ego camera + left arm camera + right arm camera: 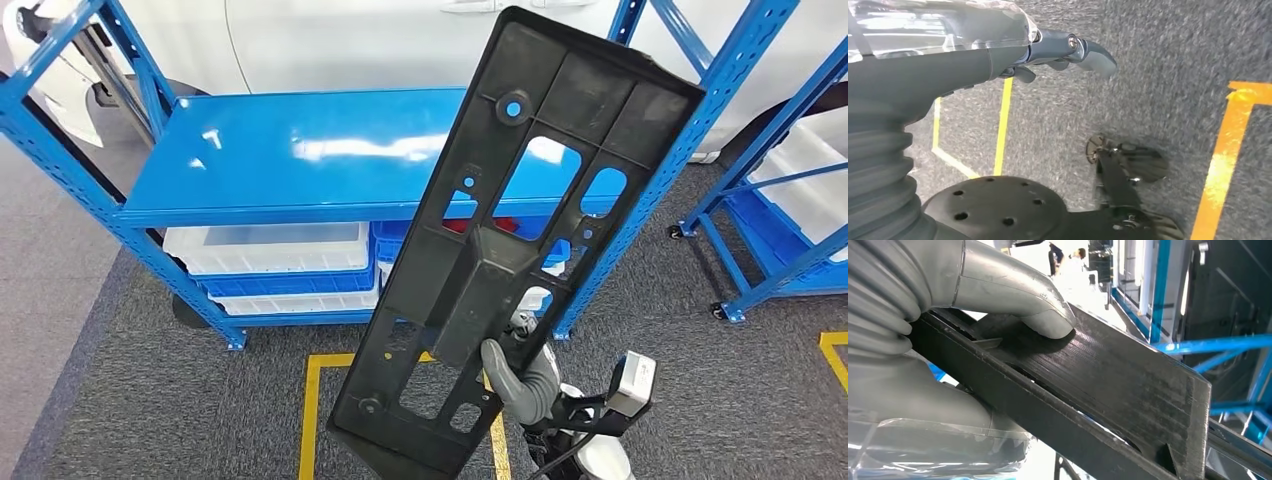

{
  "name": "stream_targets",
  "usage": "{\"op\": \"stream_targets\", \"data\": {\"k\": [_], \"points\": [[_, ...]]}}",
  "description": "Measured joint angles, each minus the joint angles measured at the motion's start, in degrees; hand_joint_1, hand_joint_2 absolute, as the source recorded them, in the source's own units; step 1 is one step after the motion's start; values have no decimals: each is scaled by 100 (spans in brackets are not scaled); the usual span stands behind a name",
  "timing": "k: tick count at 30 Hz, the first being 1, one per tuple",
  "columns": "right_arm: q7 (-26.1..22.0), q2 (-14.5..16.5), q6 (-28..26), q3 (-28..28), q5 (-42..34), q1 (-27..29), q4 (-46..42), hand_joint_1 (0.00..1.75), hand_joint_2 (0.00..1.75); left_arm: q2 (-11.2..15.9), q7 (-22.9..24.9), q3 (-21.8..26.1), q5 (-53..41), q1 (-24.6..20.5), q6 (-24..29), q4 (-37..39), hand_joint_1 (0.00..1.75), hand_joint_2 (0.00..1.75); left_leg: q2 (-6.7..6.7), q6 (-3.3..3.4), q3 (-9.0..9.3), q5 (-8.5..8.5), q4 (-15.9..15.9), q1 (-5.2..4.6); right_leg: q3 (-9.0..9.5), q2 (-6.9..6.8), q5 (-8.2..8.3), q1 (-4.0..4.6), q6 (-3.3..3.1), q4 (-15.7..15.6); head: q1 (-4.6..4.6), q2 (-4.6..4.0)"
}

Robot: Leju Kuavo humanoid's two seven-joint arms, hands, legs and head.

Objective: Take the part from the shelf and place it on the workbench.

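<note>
Part [520,240], black moulded panel: in carry.
Right hand [522,378] clamps its lower edge, tilted upright, likely clearing the blue shelf [300,150]; left hand [1068,52] hangs empty, fingers loosely curled.

A blue steel shelf [290,155] stands on grey carpet [150,400], its glossy top deck catching white glare from overhead lights. On the lower level sit white bins [270,245] stacked over blue trays [290,283], with a further blue tray [395,240] just beside them to the right. Yellow tape [312,410] marks a box on the carpet in front of the shelf, and another yellow corner [835,350] shows at the far right. A second blue rack [780,200] on castors stands to the right, carrying a white bin [815,175]. Behind the shelf a white car body [350,40] rests on the floor.
</note>
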Motion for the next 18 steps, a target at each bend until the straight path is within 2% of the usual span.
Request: {"op": "stream_targets", "data": {"k": [2,3,4,5,7,8,9,10,11,12,13,14,15,16,18], "points": [[-13,0,27,-6,60,4,-20,175,175,21,-156,9,51,9,-36,0,0,175,-2,84,-18,57,-68,-20,2,0,90,-2,80,-52,1,0],[-16,0,39,-6,98,5,-24,175,175,26,-283,16,79,7,-78,0,0,175,9,123,-39,107,-102,-12,-14,3,83,-6,113,-50,1,0],[-18,0,56,-5,140,1,-27,175,175,27,-428,26,97,1,-137,0,0,175,20,172,-70,168,-128,-2,-56,6,-14,-7,136,24,1,0],[-18,0,69,-4,182,-4,-29,175,175,26,-569,34,100,-10,-196,0,0,175,31,215,-110,233,-154,6,-132,9,-205,-8,150,211,2,0],[-68,-1,-40,-9,355,3,-34,175,175,14,-738,37,26,-51,-310,0,0,175,41,274,-232,338,-154,-12,-354,13,-740,-11,158,899,1,0],[-116,-2,-174,-23,505,41,-52,175,175,-2,-753,25,-33,-79,-351,0,0,175,41,287,-301,384,-144,-26,-444,14,-925,-11,164,1256,1,0],[-179,-5,-364,-57,711,112,-98,175,175,-27,-724,5,-94,-107,-378,0,0,175,35,294,-373,427,-128,-39,-464,14,-997,-9,166,1481,0,0],[-238,-11,-549,-102,924,203,-165,175,175,-54,-657,-20,-138,-127,-383,0,0,175,28,294,-444,463,-106,-48,-382,15,-958,-5,160,1506,0,0],[-282,-19,-714,-151,1138,296,-248,175,175,-80,-558,-47,-159,-131,-367,0,0,175,21,286,-504,490,-79,-56,-183,15,-837,5,142,1292,0,0],[-317,-26,-884,-191,1391,375,-342,175,175,-107,-425,-72,-162,-119,-335,0,0,175,20,274,-554,511,-48,-61,98,15,-705,22,111,914,0,0],[-335,-32,-1028,-213,1642,426,-428,175,175,-130,-276,-93,-150,-97,-293,0,0,175,30,257,-600,524,-18,-70,376,14,-633,46,73,499,0,0],[-341,-34,-1159,-225,1878,466,-515,175,175,-148,-121,-112,-136,-72,-249,0,0,175,46,233,-632,542,5,-74,573,13,-586,69,42,182,0,0],[-337,-38,-1265,-232,2064,498,-595,175,175,-162,20,-128,-119,-50,-209,0,0,175,62,208,-653,561,23,-76,679,13,-580,89,18,-10,0,0],[-325,-42,-1333,-239,2169,521,-657,175,175,-169,133,-138,-103,-30,-178,0,0,175,74,180,-671,587,29,-75,693,13,-584,105,1,-72,0,0],[-297,-49,-1417,-260,2236,543,-734,175,175,-170,263,-148,-85,-6,-142,2,0,175,63,123,-694,622,38,-79,646,-1,-507,84,-52,-107,0,0]]}}
